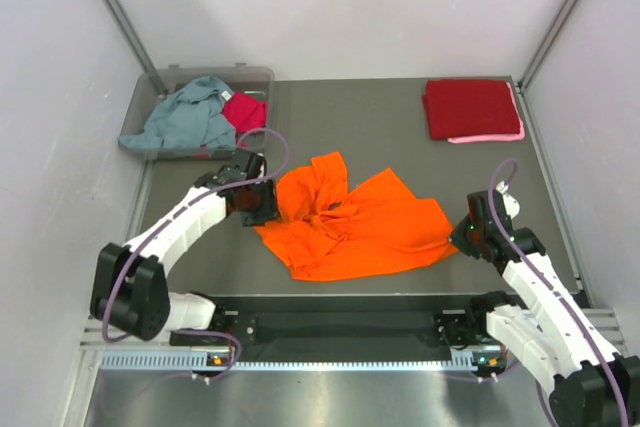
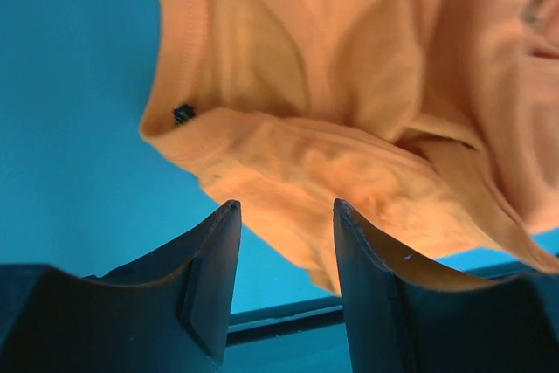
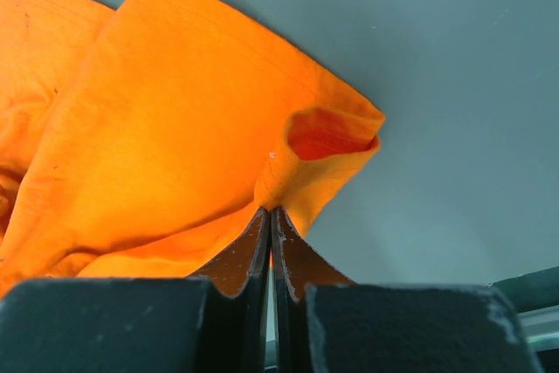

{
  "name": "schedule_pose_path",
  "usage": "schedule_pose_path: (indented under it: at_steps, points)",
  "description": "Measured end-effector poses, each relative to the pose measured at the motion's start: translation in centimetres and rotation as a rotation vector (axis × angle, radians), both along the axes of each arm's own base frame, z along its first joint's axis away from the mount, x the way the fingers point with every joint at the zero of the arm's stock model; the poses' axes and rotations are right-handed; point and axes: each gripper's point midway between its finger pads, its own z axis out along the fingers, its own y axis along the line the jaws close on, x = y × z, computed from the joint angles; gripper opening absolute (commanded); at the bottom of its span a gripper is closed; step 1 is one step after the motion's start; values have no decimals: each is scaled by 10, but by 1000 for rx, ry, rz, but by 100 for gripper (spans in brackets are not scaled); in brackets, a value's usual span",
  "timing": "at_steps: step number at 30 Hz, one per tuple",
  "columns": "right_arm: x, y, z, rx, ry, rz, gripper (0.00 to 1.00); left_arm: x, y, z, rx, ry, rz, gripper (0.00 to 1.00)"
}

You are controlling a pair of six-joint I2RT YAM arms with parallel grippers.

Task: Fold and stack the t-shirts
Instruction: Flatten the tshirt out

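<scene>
The bright orange t-shirt lies crumpled on the middle of the table. My left gripper is at its left edge, open. In the left wrist view the cloth lies just beyond the left gripper, and nothing sits between the fingers. My right gripper is at the shirt's right corner. In the right wrist view this gripper is shut, pinching a fold of the orange hem. A folded dark red t-shirt rests on a pink one at the back right.
A clear plastic bin at the back left holds a grey-blue t-shirt and a magenta one. White walls close in the table on three sides. The arms' base rail runs along the near edge.
</scene>
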Motion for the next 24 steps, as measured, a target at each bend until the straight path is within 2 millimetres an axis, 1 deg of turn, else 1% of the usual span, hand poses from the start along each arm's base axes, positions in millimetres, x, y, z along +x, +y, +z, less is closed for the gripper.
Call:
schedule_pose_path:
  at_steps: [3,6,8,9,10,11,12,13,14,16,18,19,20,21,22,23,24]
  points:
    - [0,0,0,1,0,1,0,-1,3,-23,14,65,15,54]
    - [0,0,1,0,-6,5,0,-11,3,-48,18,131,14,55]
    - [0,0,2,-2,-9,7,0,-18,2,-59,9,166,12,55]
    - [0,0,1,-2,-9,7,0,-19,1,-63,5,171,13,52]
    - [1,0,1,-2,-9,8,0,-20,1,-65,0,176,16,47]
    - [1,0,1,-2,-10,8,0,-19,0,-67,-3,178,18,39]
    - [2,0,1,-3,-9,8,0,-16,-2,-68,-7,176,21,18]
    - [3,0,-1,-5,-3,8,0,-14,-4,-70,-13,178,27,8]
    - [5,0,-1,-7,-1,8,0,-12,-5,-71,-14,177,24,2]
    - [10,-1,0,-22,21,12,0,-4,-10,-67,-24,178,22,0]
    - [23,-2,9,-37,26,11,0,16,-19,-54,-47,148,16,0]
    - [34,-4,19,-44,17,10,0,31,-27,-41,-68,118,11,0]
    - [49,-5,34,-51,-6,14,0,52,-36,-22,-95,69,4,0]
    - [67,-6,54,-63,-34,21,0,67,-44,-6,-115,37,-2,0]
    - [84,-7,74,-71,-74,29,0,89,-53,19,-144,-24,-10,0]
    - [105,-6,101,-77,-132,39,0,111,-62,48,-172,-91,-16,0]
    - [122,-7,128,-87,-179,46,0,133,-72,84,-206,-172,-24,0]
